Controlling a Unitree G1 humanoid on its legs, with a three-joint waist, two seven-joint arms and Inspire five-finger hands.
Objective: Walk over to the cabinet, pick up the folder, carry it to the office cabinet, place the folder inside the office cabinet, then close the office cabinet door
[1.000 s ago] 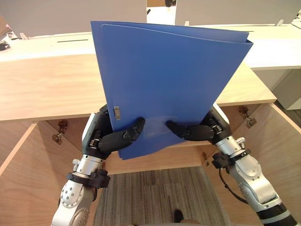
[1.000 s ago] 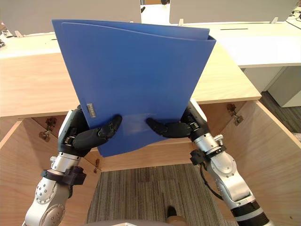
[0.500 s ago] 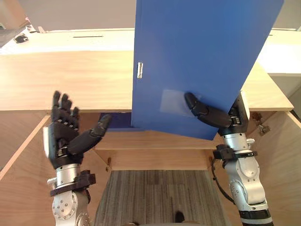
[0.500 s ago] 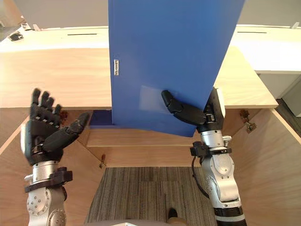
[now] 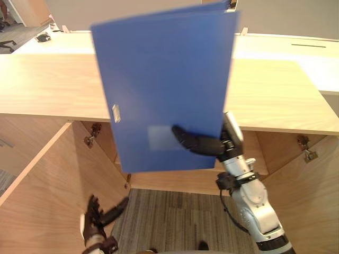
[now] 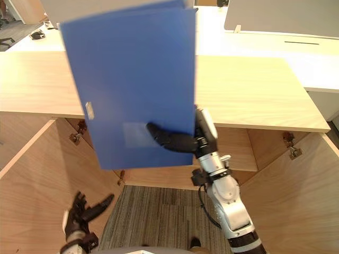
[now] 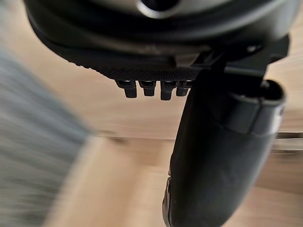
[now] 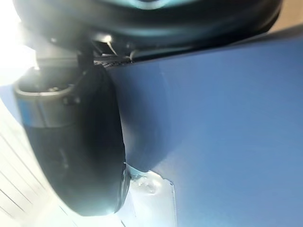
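Two hands, two jobs. Nearest, low over the carpet (image 5: pixel 175 217), the left hand (image 5: pixel 98 217) hangs idle, its fingers (image 7: pixel 151 89) loose and spread, thumb out, holding nothing. It sits just inside the left door (image 5: pixel 45 190), which stands swung open; the right door (image 5: pixel 312 206) is open as well, each with a metal hinge (image 5: pixel 94 130) showing at its top.

Farther up and forward, the right hand (image 5: pixel 195 143) alone carries the folder (image 5: pixel 164 74). Its thumb lies flat across the blue front face near the lower right corner. The fingers are behind the cover and hidden, but the folder is plainly pinched between them and the thumb. It stands nearly upright in the air, tilted a little, in front of the cabinet (image 5: pixel 249 159) opening and rising above the wooden surface (image 5: pixel 42 84) on top. It touches neither.

Judging by this, the carry is over and the placing step is in hand. The next move calls for lowering the folder below the edge of the surface and sliding it into the opening between the doors, keeping it clear of both. After release, a door has to be swung shut.

A small metal tab (image 5: pixel 115 112) and a pale patch (image 5: pixel 159 137) sit on the cover; I can read no writing on either. Beyond the cabinet stand white desks (image 5: pixel 296 45).
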